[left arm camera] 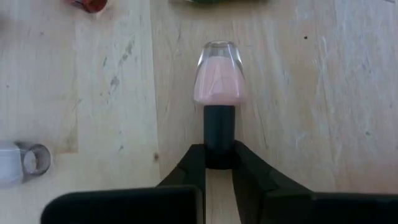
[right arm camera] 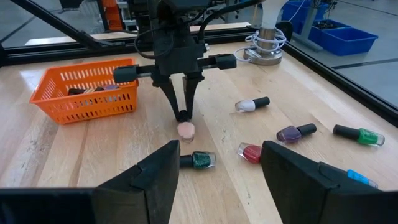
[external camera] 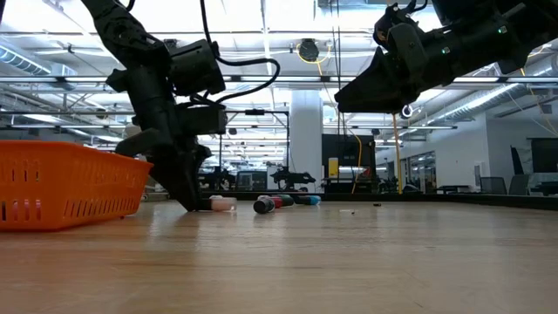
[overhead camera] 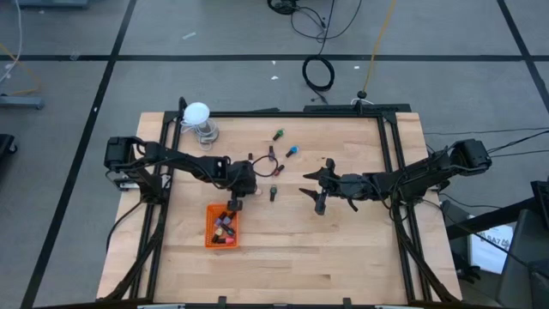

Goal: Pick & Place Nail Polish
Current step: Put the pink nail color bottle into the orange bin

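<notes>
Left hand (left arm camera: 219, 163) clamped on dark cap of pink nail polish bottle (left arm camera: 217, 84), bottle flat on table (left arm camera: 311, 93).

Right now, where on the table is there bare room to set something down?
Bare wood runs along the near edge of the table, below the orange tray and both arms. It is crowded mid-table, where loose nail polish bottles lie between the left gripper and right gripper.

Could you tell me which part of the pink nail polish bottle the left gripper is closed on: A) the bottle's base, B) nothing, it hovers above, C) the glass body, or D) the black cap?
D: the left gripper pinches the black cap of the pink nail polish bottle, which lies on the table.
</notes>
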Robot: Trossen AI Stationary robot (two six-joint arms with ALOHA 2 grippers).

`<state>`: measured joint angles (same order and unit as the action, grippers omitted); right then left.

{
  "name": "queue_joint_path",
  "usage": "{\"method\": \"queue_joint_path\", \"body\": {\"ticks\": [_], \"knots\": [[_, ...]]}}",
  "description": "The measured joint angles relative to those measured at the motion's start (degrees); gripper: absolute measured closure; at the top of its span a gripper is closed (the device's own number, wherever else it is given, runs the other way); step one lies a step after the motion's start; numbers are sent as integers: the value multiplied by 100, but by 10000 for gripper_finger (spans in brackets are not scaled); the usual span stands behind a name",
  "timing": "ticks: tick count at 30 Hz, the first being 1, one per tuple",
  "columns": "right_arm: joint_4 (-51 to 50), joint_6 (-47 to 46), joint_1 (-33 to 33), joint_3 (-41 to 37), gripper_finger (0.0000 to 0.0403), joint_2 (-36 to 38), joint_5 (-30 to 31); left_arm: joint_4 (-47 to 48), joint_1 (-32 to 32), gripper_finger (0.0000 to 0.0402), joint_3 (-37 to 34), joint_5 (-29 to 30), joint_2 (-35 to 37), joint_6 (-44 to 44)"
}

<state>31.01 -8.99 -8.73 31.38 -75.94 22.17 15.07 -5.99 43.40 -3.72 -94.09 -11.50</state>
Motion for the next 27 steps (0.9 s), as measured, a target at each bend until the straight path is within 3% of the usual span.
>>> {"method": "queue_joint_path", "body": {"ticks": [11,22,27], "knots": [[0,-83,0,0,190,0,0,-368,93,371,-17,277,1142,-18],[-8,-83,0,0,190,0,0,-465,366,371,-12,-162,2606,307],[-11,-83,0,0,190,0,0,114,721,371,-11,-418,3099,705]]}}
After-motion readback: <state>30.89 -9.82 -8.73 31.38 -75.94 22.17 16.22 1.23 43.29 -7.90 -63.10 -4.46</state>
